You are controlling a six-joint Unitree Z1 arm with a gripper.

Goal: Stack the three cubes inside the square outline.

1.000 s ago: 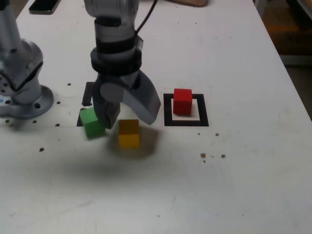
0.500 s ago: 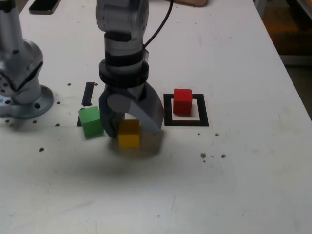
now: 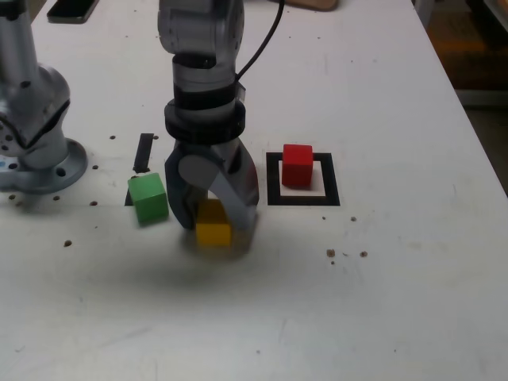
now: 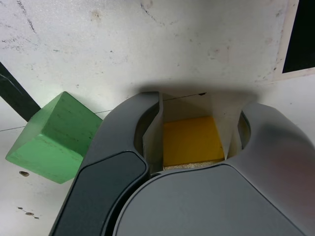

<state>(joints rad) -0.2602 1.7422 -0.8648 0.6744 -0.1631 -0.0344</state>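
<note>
My gripper (image 3: 213,222) stands low on the table with its jaws on either side of the yellow cube (image 3: 213,231), shut on it; the cube rests on the table. In the wrist view the yellow cube (image 4: 191,140) sits between the gripper's (image 4: 194,125) white pads. The green cube (image 3: 148,198) sits just off the gripper toward the exterior view's left, apart from it, also visible as the green cube (image 4: 54,137). The red cube (image 3: 298,165) stands inside the square outline (image 3: 275,195), toward the exterior view's right of the gripper.
My own arm's grey base (image 3: 36,155) occupies the exterior view's left edge. A short black tape strip (image 3: 144,152) lies behind the green cube. A dark flat device (image 3: 71,8) lies at the far left. Small dark specks (image 3: 347,254) dot the table.
The gripper dropped over the yellow cube and narrowed its jaws onto it. The green and red cubes stayed put.
</note>
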